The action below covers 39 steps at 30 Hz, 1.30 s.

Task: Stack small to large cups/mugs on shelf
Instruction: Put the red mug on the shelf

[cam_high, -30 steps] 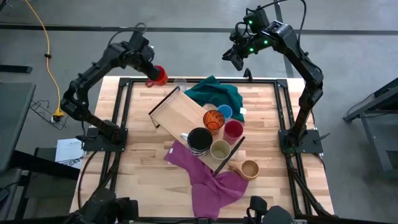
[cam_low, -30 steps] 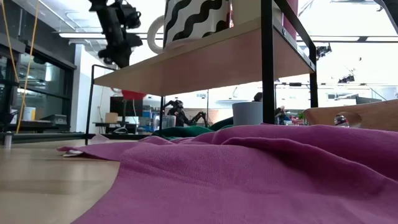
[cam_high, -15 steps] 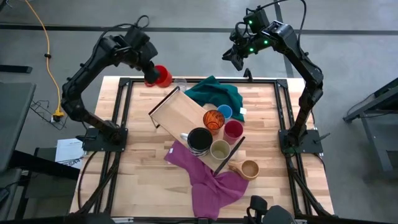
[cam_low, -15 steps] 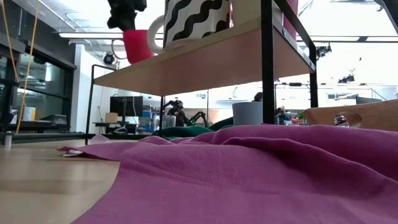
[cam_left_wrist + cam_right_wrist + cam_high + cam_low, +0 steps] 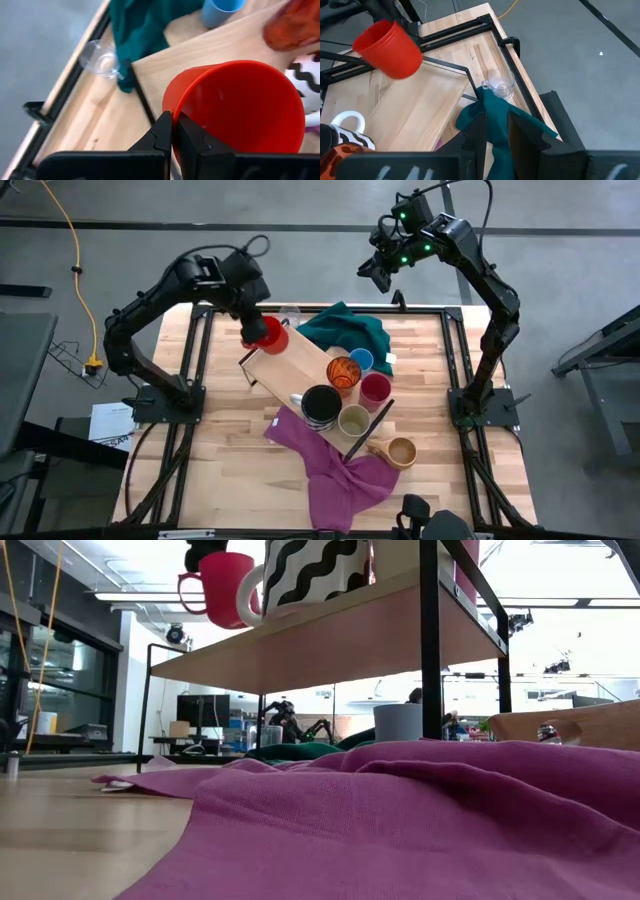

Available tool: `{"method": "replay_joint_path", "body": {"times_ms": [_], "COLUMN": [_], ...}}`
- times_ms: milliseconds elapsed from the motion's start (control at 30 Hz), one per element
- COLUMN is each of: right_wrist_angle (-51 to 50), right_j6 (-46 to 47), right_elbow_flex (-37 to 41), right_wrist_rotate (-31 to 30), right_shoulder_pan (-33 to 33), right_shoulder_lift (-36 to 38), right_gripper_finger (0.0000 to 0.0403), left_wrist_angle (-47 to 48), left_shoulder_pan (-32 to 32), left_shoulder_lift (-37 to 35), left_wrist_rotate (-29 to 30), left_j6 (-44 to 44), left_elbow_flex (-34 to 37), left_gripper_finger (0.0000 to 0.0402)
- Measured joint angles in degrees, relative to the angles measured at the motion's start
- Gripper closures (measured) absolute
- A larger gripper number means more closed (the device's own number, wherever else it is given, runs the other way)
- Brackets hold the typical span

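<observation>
Transport phase of the stacking task. Left gripper [image 5: 254,332] is clamped on the rim of the red mug [image 5: 271,336], its fingers [image 5: 165,131] pinching the wall. A second ago the mug hung beyond the table's far-left edge; it now hangs tilted over the empty far end of the shelf [image 5: 290,360] — carried inward, not yet set down. In the low view the mug [image 5: 225,585] hangs above the board, close beside the black-and-white mug [image 5: 320,405]. Orange patterned cup [image 5: 343,371], magenta cup [image 5: 375,387] and olive-beige cup [image 5: 354,420] already stand on the shelf; the clear glass [image 5: 290,314] remains on the table. Right gripper [image 5: 378,272] waits raised beyond the far edge, its fingers a little apart and empty — unchanged. Placement is likely the next step.
</observation>
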State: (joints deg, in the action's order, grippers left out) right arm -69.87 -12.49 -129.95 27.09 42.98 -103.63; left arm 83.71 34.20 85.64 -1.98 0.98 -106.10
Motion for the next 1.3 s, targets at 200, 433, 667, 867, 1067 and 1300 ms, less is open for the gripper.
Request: {"method": "replay_joint_path", "body": {"times_ms": [200, 433, 667, 867, 1067, 1300], "right_wrist_angle": [0.54, 0.53, 0.48, 0.37, 0.24, 0.22], "right_j6": [-0.05, -0.55, -1.05, -1.51, -1.53, -1.53], "right_elbow_flex": [-0.02, -0.02, -0.02, -0.02, -0.02, -0.02], "right_wrist_rotate": [0.00, 0.00, 0.01, 0.02, 0.04, 0.05], "right_shoulder_pan": [0.00, 0.00, 0.00, -0.02, -0.01, -0.02], "right_shoulder_lift": [0.00, 0.00, 0.00, 0.00, 0.00, 0.00], "right_gripper_finger": [0.0334, 0.0334, 0.0334, 0.0334, 0.0334, 0.0334], "left_wrist_angle": [-1.69, -4.41, -6.00, -9.13, -10.24, -10.89], "left_shoulder_pan": [-5.36, -9.68, -11.04, -10.91, -10.91, -10.91], "left_shoulder_lift": [1.87, 4.38, 6.11, 6.96, 9.62, 11.80], "left_wrist_rotate": [-1.52, -3.02, -1.62, -0.96, -0.81, -1.17], "left_j6": [-2.87, -4.48, -3.83, -2.81, -0.93, 1.50], "left_elbow_flex": [0.00, 0.00, 0.00, -0.03, 0.02, 0.02], "left_gripper_finger": [0.0401, 0.0401, 0.0401, 0.0401, 0.0401, 0.0401]}}
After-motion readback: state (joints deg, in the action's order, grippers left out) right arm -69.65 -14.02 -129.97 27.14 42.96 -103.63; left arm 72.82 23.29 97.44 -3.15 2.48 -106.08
